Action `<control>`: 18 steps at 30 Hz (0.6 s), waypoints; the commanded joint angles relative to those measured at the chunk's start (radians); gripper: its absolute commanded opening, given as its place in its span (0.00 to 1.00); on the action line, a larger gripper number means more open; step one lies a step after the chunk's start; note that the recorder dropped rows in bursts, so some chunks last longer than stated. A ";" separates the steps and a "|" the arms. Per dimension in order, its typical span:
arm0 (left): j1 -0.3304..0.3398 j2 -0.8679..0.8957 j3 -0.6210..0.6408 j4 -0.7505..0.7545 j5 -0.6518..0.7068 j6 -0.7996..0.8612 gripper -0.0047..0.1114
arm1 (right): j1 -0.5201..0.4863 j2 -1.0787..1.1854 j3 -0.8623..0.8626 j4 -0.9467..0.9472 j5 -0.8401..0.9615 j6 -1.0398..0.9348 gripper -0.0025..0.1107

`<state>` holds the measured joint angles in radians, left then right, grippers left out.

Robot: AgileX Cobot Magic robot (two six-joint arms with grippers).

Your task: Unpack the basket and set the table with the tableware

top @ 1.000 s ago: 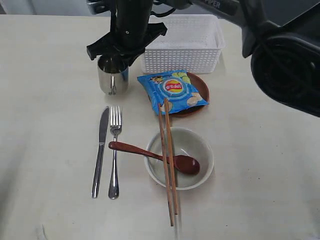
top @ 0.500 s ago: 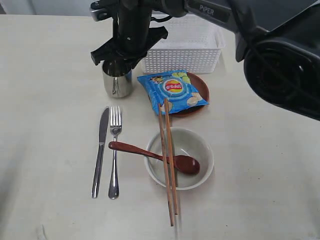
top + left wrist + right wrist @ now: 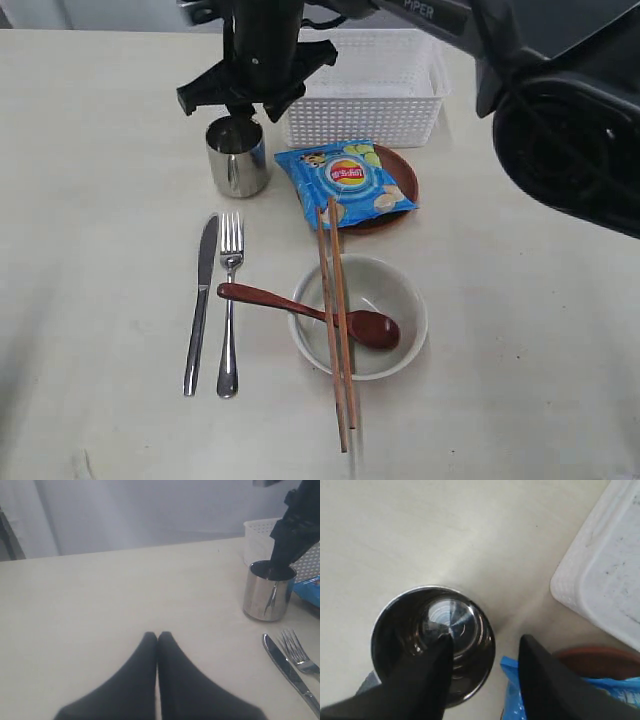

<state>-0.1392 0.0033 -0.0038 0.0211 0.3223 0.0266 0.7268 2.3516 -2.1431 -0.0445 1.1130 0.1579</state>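
In the right wrist view the steel cup [image 3: 445, 615] is seen from above, which no other view offers. The right gripper [image 3: 484, 641] is spread across its rim: one finger [image 3: 422, 680] is held over the mouth, the other outside the wall, above the chip bag [image 3: 512, 695]. Contact with the rim cannot be told. In the left wrist view the cup is shown upright on the table [image 3: 125, 590], near the basket [image 3: 256, 537]. The left gripper [image 3: 158, 639] is pressed together, well apart from it.
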 commanded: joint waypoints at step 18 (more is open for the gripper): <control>0.001 -0.003 0.004 0.005 -0.002 0.004 0.04 | 0.005 -0.680 -0.043 -0.089 0.108 -0.017 0.02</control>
<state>-0.1392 0.0033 -0.0038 0.0211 0.3223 0.0266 0.7302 1.7588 -2.1794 -0.1301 1.2134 0.1501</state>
